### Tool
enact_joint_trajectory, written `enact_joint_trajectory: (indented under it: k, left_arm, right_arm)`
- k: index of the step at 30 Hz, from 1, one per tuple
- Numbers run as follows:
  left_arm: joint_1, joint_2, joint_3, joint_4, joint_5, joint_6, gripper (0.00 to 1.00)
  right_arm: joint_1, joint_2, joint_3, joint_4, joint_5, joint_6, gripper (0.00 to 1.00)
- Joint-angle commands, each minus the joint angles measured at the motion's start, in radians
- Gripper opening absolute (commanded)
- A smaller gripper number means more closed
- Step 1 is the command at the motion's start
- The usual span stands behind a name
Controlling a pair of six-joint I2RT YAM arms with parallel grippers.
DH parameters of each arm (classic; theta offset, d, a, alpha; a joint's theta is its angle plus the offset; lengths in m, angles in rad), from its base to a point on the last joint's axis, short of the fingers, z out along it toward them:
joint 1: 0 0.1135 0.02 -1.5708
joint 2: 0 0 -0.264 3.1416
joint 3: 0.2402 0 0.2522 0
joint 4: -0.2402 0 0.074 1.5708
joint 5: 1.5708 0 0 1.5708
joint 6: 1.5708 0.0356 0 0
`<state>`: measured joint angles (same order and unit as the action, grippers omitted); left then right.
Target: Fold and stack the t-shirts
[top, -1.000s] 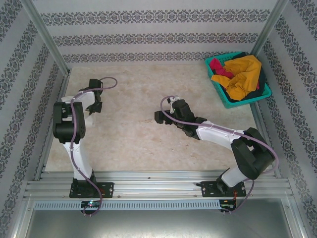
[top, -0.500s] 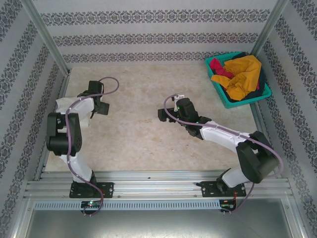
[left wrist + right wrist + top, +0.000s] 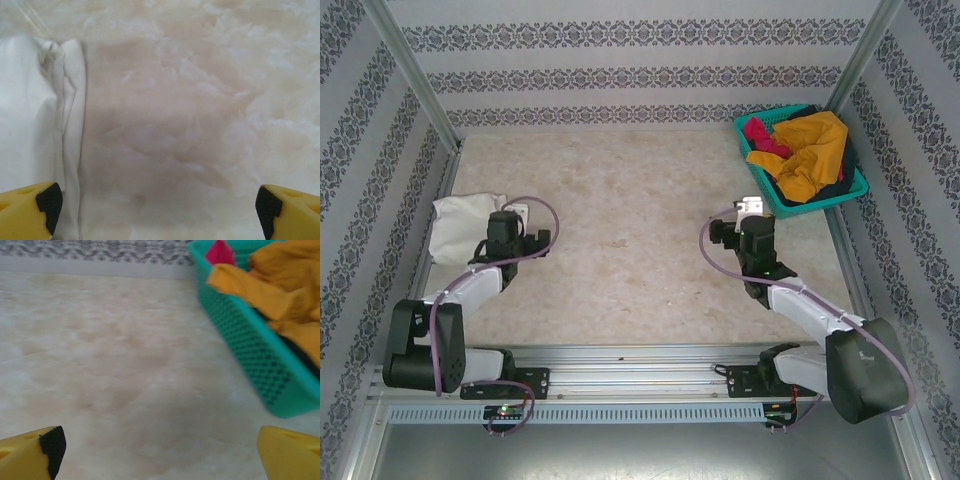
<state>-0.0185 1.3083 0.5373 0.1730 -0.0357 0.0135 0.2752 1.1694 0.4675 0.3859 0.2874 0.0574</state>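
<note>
Now the cream-white folded t-shirt point(image 3: 455, 225) lies at the left-middle of the top view, against the left edge of the surface point(image 3: 620, 250), likely parked there as the base of the stack so the centre is free for folding. The left tool point(image 3: 528, 240) sits just right of it, jaws spread wide and gripping nothing; in the left wrist view the shirt's folded edge point(image 3: 55, 115) fills the left side, apart from the yellow fingertips.

The right tool point(image 3: 742, 212) is also fully spread and empty. It points at the teal basket point(image 3: 760, 182) in the upper right corner, probably lined up to fetch the next garment. The mustard-yellow shirt point(image 3: 810, 150), magenta shirt point(image 3: 760, 135) and a dark shirt point(image 3: 847, 168) are bunched unfolded inside, the yellow one on top and draping over the rim.

Versus one second ago:
- The left arm was stretched over the left edge, hiding the white shirt; it has pulled back toward the bottom of the frame and the shirt is exposed.
- The right arm has swung from frame centre toward the basket.
- The basket contents look unchanged.
</note>
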Motion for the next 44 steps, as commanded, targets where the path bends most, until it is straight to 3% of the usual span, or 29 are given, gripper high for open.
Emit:
enact_joint_trajectory:
  k: [1, 7, 11, 14, 16, 17, 19, 21, 28, 44]
  left_arm:
    - [0.013, -0.021, -0.088, 0.294, 0.010, -0.018, 1.00]
    - [0.061, 0.122, -0.154, 0.644, 0.089, -0.054, 1.00]
    - [0.078, 0.215, -0.126, 0.661, 0.136, -0.054, 1.00]
    - [0.065, 0.255, -0.140, 0.717, 0.107, -0.047, 1.00]
    - [0.038, 0.282, -0.164, 0.798, 0.055, -0.029, 1.00]
    - [0.034, 0.269, -0.153, 0.755, 0.029, -0.036, 1.00]
    - [0.033, 0.279, -0.161, 0.791, 0.021, -0.035, 1.00]
    - [0.031, 0.271, -0.158, 0.771, 0.010, -0.042, 1.00]
    - [0.031, 0.274, -0.143, 0.743, 0.071, -0.017, 1.00]
    - [0.031, 0.276, -0.145, 0.748, 0.074, -0.016, 1.00]
  right_arm:
    - [-0.025, -0.010, -0.014, 0.104, 0.055, -0.127, 0.98]
    - [-0.143, 0.161, -0.072, 0.326, -0.036, -0.085, 0.98]
    - [-0.217, 0.279, -0.115, 0.516, -0.086, -0.024, 0.98]
    - [-0.241, 0.369, -0.118, 0.626, -0.106, 0.001, 0.98]
    - [-0.241, 0.337, -0.097, 0.536, -0.112, -0.002, 0.98]
    - [-0.241, 0.333, -0.094, 0.513, -0.113, -0.001, 0.98]
    - [-0.240, 0.356, -0.107, 0.581, -0.108, -0.001, 0.98]
    - [-0.240, 0.340, -0.099, 0.542, -0.111, -0.004, 0.98]
    - [-0.235, 0.344, -0.099, 0.545, -0.101, -0.008, 0.98]
    - [-0.234, 0.342, -0.101, 0.544, -0.097, -0.008, 0.98]
